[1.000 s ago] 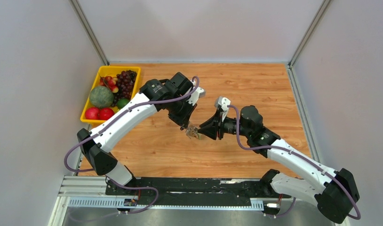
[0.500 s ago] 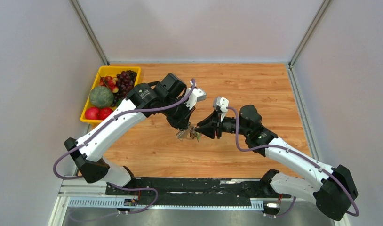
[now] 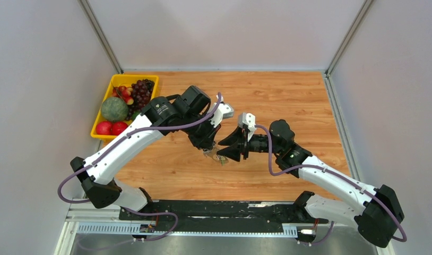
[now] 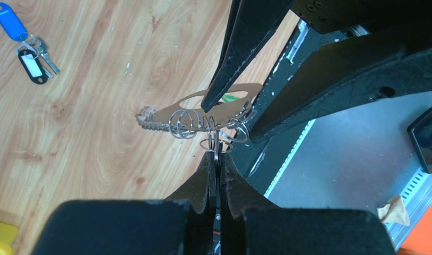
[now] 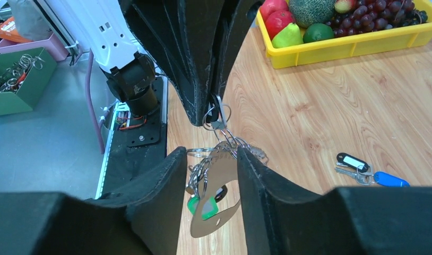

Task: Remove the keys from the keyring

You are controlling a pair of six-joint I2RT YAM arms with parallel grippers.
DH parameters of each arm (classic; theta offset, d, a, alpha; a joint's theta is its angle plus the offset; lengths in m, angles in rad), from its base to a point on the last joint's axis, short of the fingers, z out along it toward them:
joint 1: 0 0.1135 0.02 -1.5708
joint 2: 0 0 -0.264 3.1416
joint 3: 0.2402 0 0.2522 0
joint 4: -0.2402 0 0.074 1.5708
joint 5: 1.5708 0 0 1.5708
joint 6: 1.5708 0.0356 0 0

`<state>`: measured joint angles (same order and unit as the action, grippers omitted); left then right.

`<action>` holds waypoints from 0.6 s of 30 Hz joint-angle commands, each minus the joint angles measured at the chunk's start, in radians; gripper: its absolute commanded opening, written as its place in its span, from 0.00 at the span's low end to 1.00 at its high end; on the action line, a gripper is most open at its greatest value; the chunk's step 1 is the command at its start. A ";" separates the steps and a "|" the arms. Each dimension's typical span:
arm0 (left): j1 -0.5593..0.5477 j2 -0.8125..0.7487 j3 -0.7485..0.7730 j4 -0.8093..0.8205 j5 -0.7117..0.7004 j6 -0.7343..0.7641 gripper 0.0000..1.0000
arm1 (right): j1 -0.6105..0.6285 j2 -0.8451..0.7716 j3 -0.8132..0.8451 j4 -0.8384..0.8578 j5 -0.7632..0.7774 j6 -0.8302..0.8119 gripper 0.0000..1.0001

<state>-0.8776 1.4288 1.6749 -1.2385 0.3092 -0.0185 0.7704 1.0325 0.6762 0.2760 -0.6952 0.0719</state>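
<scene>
The right gripper (image 5: 211, 154) has slid toward 9 o'clock to meet the left gripper (image 4: 216, 157), which alone now pinches the thin silvery keyring with its tan tag (image 4: 183, 123) in mid-air, the right jaws open around the tag, while small blue and black plastic-headed keys (image 4: 36, 53) lie loose at its 10 o'clock in the left wrist view.
</scene>
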 commanded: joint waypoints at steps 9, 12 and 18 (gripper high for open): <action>-0.023 -0.049 0.005 0.028 0.025 0.017 0.00 | 0.005 -0.020 0.058 0.055 -0.032 -0.024 0.68; -0.029 -0.050 0.004 0.030 0.026 0.017 0.00 | 0.008 -0.003 0.070 0.055 -0.032 -0.023 0.60; -0.044 -0.052 0.005 0.037 0.026 0.017 0.00 | 0.026 0.027 0.086 0.053 -0.043 -0.028 0.37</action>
<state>-0.9089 1.4143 1.6741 -1.2377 0.3130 -0.0177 0.7795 1.0431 0.7185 0.2913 -0.7094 0.0559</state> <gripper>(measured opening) 0.018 0.437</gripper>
